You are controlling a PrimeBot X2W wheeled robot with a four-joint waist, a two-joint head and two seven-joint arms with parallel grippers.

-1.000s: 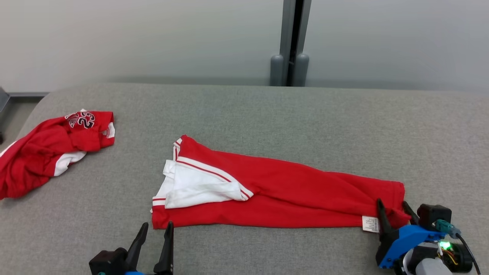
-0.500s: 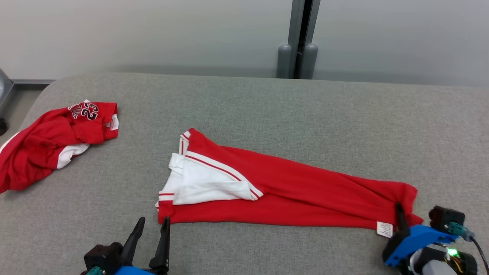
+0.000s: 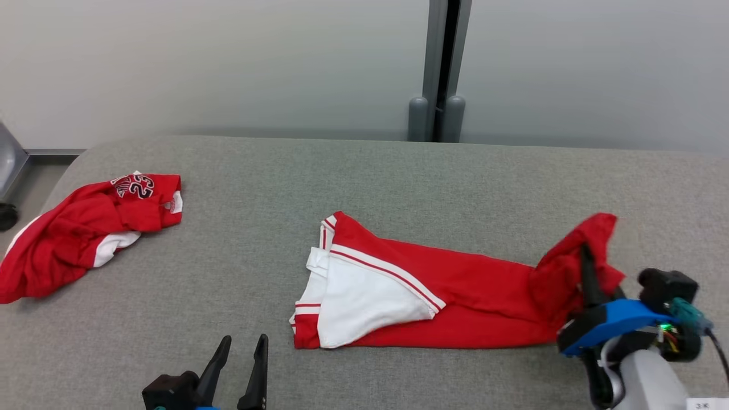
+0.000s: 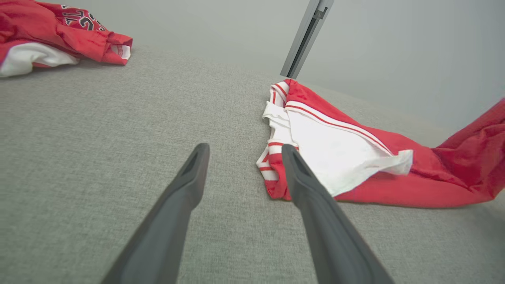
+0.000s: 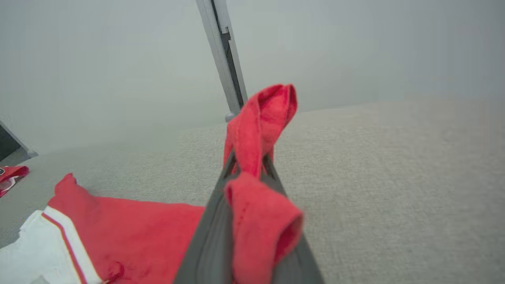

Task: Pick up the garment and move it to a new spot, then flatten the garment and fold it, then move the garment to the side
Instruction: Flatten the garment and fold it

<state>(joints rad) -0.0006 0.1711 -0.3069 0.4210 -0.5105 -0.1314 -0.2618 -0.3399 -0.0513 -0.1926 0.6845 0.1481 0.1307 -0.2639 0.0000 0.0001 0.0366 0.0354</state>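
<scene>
Fingers of your right gripper [image 3: 585, 253] are pinched tight together on the right end of the red garment [image 3: 472, 285]. In the right wrist view you can see the cloth squeezed between them, with a loop of red poking up past the tips and another fold hanging over the fingers. That end is up off the grey table [image 3: 398, 176] and all bunched. The rest of the garment lies flat on the table, near the front edge and a bit right of the middle. Its left end has a white part [image 3: 370, 296] with thin red stripes, folded over on top of the red.

Your left gripper [image 3: 245, 340] has its two fingers spread wide apart. It holds nothing and touches no cloth — it is near the table's front edge, just left of the garment's striped corner, with a gap between them.

A second red garment [image 3: 74, 233] with a number on it lies crumpled at the far left of the table, well apart from both grippers. Behind the table is a pale wall [image 3: 228, 57] with a grey post [image 3: 438, 68].
</scene>
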